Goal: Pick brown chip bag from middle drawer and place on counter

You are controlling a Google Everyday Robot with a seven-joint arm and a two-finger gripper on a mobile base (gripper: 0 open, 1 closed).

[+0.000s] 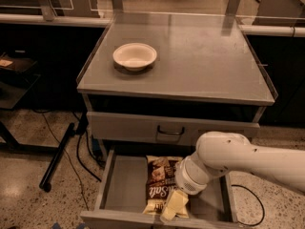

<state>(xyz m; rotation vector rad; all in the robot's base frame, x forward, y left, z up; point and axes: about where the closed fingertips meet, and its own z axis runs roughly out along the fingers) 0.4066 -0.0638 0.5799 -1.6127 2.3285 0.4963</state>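
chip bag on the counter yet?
No: the chip bag lies in the open drawer, the gripper over its near end, while the counter holds a bowl.
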